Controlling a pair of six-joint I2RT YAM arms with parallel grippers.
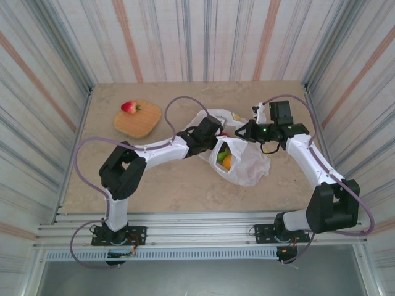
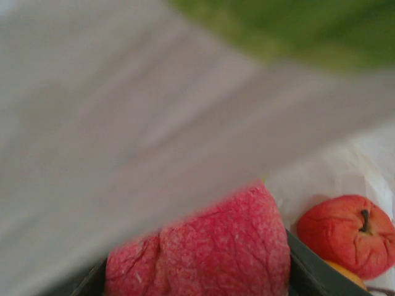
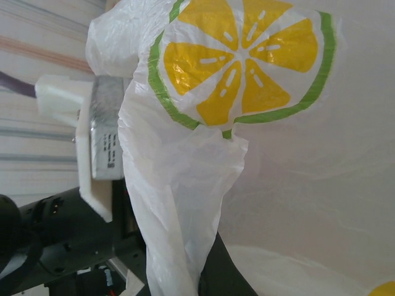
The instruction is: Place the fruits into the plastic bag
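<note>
- The right claw [image 1: 245, 131] is pressed together on a gathered fold of the plastic bag [image 1: 247, 161]. In the right wrist view the white film bunches down between its fingers, just below a printed lemon slice [image 3: 244, 61].
- That pinch appears meant to lift one side of the bag's rim, so the mouth gapes toward the left claw [image 1: 216, 137] just across from it.
- The left claw pinches a pink-red peach [image 2: 203, 240], with a dark finger showing on each side of it. It sits at the bag's mouth, opposite the right claw, so the peach would fall inside when let go.
- Just beyond the left claw's fingertips, on the white film, lie a red fruit [image 2: 349, 234] with a short stem and, touching it underneath, an orange-yellow piece [image 2: 345, 275].
- From above, a green apple [image 1: 221, 155] lies in the bag, just past the left claw.
- A strawberry [image 1: 129, 107] rests on the round wooden board [image 1: 143, 123], well apart from both claws, on the left arm's side of the table [image 1: 179, 185]. I judge it is yet to be fetched.
- The risk is that thin film drapes over the left claw's fingers and snags the drop.
</note>
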